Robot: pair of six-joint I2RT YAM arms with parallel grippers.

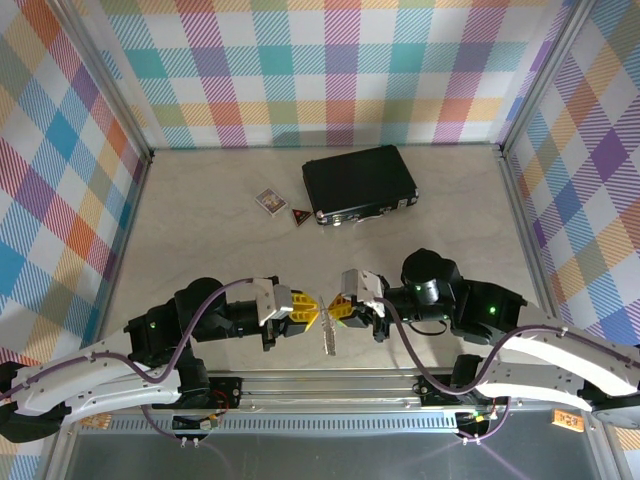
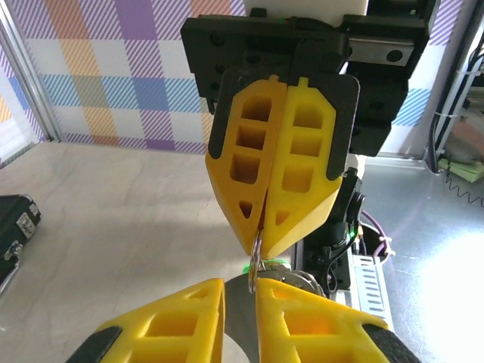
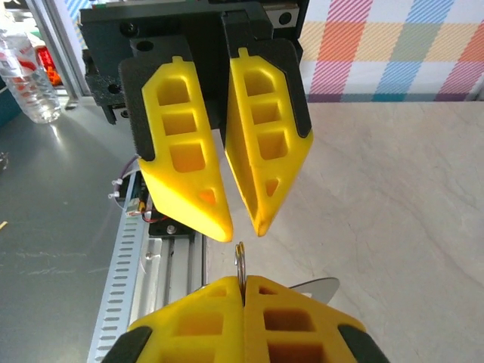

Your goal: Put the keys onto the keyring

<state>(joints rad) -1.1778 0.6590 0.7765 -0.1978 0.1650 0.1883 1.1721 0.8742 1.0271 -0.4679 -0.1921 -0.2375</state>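
My two grippers meet tip to tip over the table's near edge. The right gripper is shut on the keyring, a thin silvery ring that stands edge-on out of its yellow fingertips. The left gripper faces it with its jaws slightly apart. The ring's free end sits at the mouth of that gap, close to one fingertip. A key with a green head hangs by the ring, and silvery metal dangles below both grippers.
A black case lies at the back of the table. A small patterned card box and a red triangular tag lie to its left. Plaid walls close in three sides. A metal rail runs along the near edge.
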